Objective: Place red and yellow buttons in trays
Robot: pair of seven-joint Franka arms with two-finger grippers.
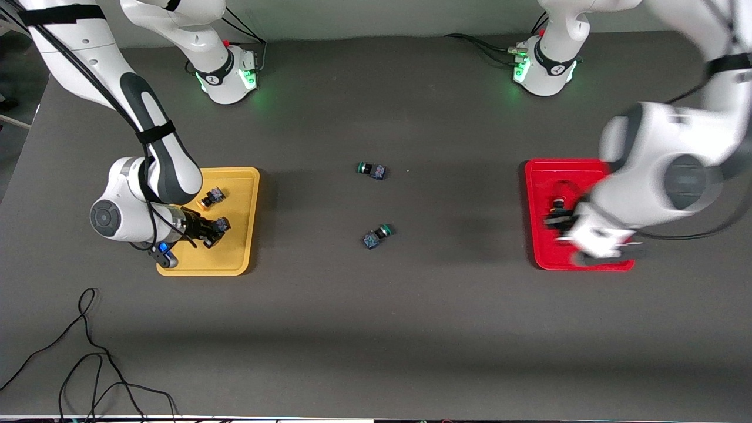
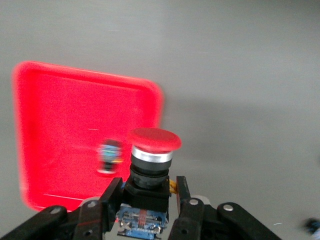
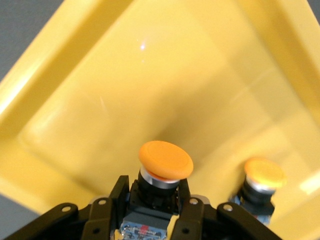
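Note:
My right gripper (image 1: pixel 214 231) is low over the yellow tray (image 1: pixel 241 194), shut on the dark body of a yellow-capped button (image 3: pixel 165 161). A second yellow button (image 1: pixel 211 198) lies in that tray beside it and shows in the right wrist view (image 3: pixel 262 176). My left gripper (image 1: pixel 561 222) is over the red tray (image 1: pixel 543 176), shut on a red-capped button (image 2: pixel 152 142), held cap outward. In the left wrist view, a second button (image 2: pixel 111 156) lies blurred in the red tray (image 2: pixel 60 115).
Two green-capped buttons lie on the dark table between the trays, one (image 1: pixel 371 170) farther from the front camera and one (image 1: pixel 377 235) nearer. Loose black cables (image 1: pixel 88 352) lie near the front edge at the right arm's end.

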